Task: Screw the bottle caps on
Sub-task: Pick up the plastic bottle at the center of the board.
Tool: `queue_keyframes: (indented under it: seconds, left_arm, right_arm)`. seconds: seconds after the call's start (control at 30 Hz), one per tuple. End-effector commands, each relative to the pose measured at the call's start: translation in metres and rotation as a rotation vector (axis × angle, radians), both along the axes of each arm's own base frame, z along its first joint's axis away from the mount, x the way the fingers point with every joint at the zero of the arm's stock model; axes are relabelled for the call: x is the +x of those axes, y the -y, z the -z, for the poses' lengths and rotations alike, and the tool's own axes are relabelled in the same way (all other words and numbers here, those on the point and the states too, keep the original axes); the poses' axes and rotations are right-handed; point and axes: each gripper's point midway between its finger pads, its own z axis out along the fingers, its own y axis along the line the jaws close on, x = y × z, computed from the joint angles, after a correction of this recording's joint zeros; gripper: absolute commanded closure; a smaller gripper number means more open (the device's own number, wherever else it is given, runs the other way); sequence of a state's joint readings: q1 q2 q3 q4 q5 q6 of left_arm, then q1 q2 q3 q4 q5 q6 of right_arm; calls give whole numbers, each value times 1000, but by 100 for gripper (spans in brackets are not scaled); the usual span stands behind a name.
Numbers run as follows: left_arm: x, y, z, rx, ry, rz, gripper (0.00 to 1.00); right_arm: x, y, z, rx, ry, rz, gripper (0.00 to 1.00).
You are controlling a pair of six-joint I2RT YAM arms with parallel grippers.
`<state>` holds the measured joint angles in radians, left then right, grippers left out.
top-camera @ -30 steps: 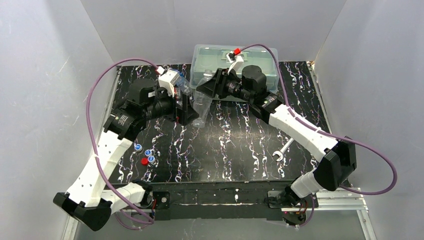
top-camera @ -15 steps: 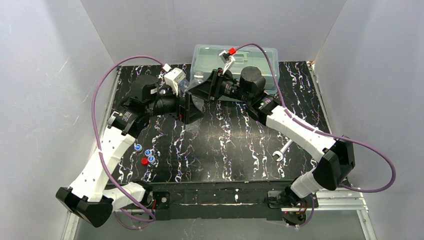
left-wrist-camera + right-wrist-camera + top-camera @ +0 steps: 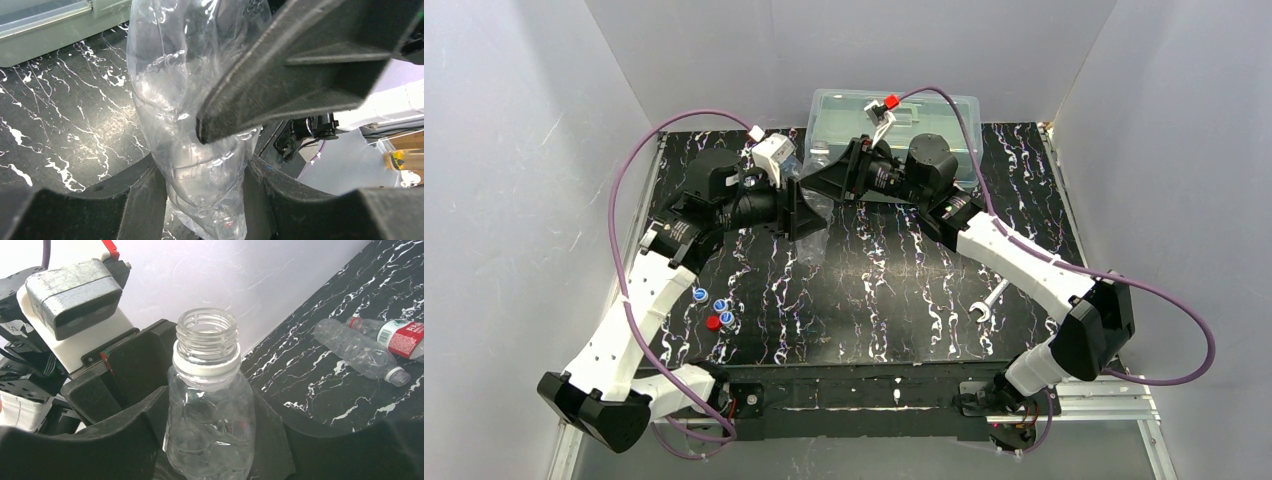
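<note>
The left arm grips one clear, uncapped bottle [image 3: 210, 405] just in front of the lidded box [image 3: 839, 110]. The left pincer [image 3: 205, 197] pinches its body, and the right pincer [image 3: 212, 427] opens around it from the opposite side. The red cap [image 3: 712, 322] and blue caps [image 3: 720, 304] sit clustered on the counter [image 3: 874, 290] beside the left arm.

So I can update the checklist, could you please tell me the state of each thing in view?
held bottle: uncapped, held by left gripper
left gripper: shut on held bottle
right gripper: opening around held bottle
red-label bottle: lying on its side
clear bottle: lying on its side
caps: loose on the table
box: lid on
wrench: lying on table
</note>
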<state>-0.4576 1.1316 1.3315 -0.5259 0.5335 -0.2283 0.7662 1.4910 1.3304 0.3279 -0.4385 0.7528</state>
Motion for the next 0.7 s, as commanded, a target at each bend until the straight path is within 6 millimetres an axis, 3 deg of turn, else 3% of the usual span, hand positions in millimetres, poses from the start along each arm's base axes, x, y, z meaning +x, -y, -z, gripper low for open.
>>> queue_keyframes:
  seconds: [0.0,0.1,0.3,0.5,0.6,0.67]
  left_arm:
    - [5,-1,-2,14,14,-19,81]
    - [13,-11,4,50,22,-95,82]
    - [25,-35,14,140,24,-242,84]
    - [37,-81,18,289,19,-468,85]
    - [39,-102,7,348,42,-556,85]
    - [37,-108,-6,351,66,-577,85]
  right_arm:
    - [2,10,-15,-7,57,71,25]
    - [8,19,-16,-47,67,137,4]
    - [20,49,-18,-127,77,305,0]
    - [33,90,22,-303,27,494,0]
    - [29,89,44,-353,13,486,0]
    - [22,78,62,-395,20,468,0]
